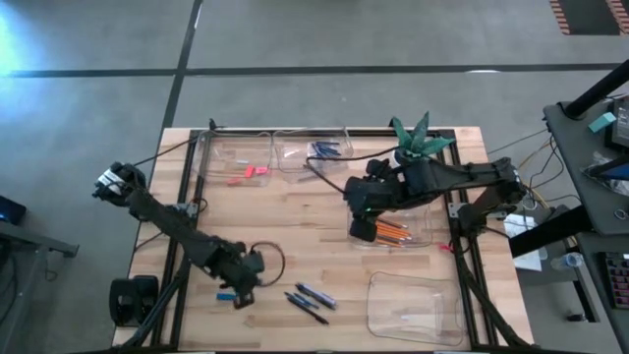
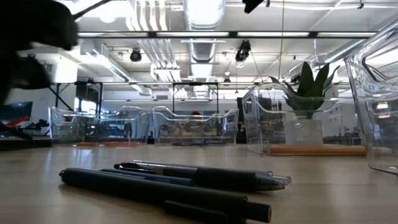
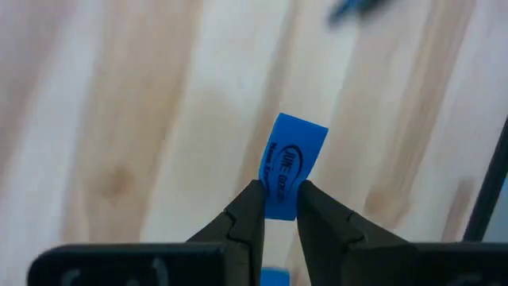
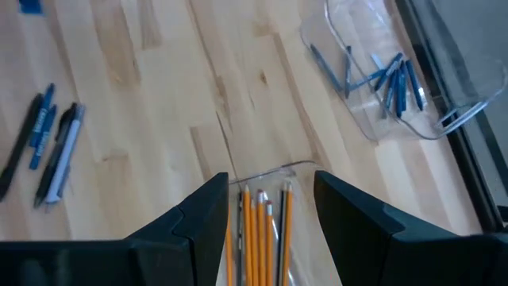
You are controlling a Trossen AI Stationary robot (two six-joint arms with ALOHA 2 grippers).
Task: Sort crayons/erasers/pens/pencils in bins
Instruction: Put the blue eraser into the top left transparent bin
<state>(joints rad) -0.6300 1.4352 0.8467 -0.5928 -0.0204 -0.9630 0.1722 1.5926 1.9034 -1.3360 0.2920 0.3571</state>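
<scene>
Sorting looks well under way but unfinished. Working from the left of the counter (image 1: 295, 226), the left gripper (image 3: 279, 208) is low over the near left part of the wood, its jaws pinched on the blue eraser (image 3: 290, 163), which is held just above the board. Just beside it, a few pens (image 1: 310, 300) lie loose on the counter, not yet sorted. At the far edge, the leftmost bin (image 1: 234, 155) holds pink erasers (image 1: 249, 174), and the bin next to it (image 1: 316, 149) holds blue crayons (image 1: 327, 149). Further right, the right gripper (image 4: 268, 208) hovers with jaws spread and empty over the bin of orange pencils (image 1: 395, 232). The near right bin (image 1: 415, 307) appears to hold little or nothing; probably the pens belong there.
</scene>
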